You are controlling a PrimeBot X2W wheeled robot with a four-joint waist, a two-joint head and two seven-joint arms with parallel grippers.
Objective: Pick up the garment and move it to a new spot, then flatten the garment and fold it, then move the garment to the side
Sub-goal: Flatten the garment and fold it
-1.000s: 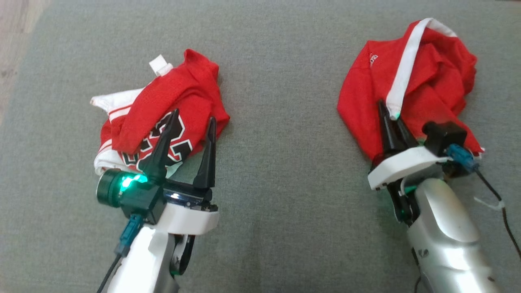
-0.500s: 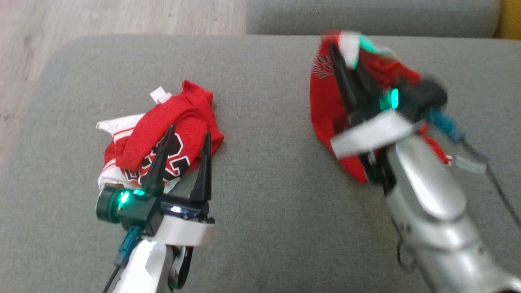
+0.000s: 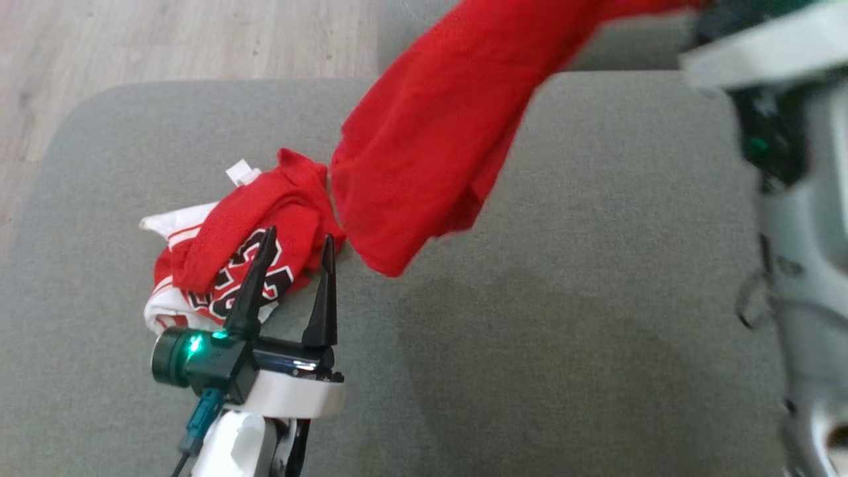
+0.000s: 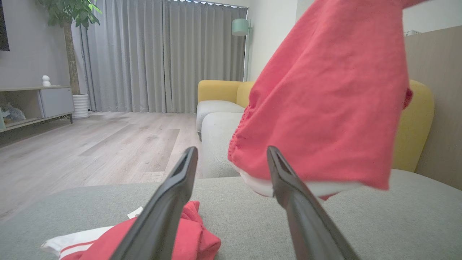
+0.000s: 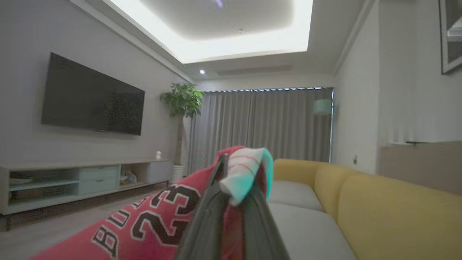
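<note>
Left gripper [image 3: 299,233] first: fingers spread wide, nothing in them, sitting at the near edge of the crumpled red-and-white heap [image 3: 218,245] on the grey sofa seat [image 3: 563,331]. Can't tell if my left finger touches the cloth or is just over it. That heap lies on the cushion w/ white trim poking out on its left and black numerals facing up

Moving right, the garment [image 3: 430,146] I'm carrying hangs in the air over the middle of the seat. Its left edge looks right next to the heap in the head view, and the top runs up to the right. Left wrist cam shows it dangling clear of the cushion w/ a white hem [image 4: 325,187] along the bottom

Right gripper [image 5: 238,177] is pinched tight on it, a white striped band [image 5: 249,162] bunched over the fingertips, red cloth w/ 23 trailing down-left in that cam

Handling-wise imo: thin, floppy, v light, zero stiffness, so it'll swing and drape wherever. One pinch point = it hangs like a rope, no good for flattening. Once it's down I'd grab 2 corners along the hem, one per gripper, and pull apart. Trim looks thicker, prob better grip than the smooth matte red part. Also needs setting down well apart from the heap so they don't tangle
</note>
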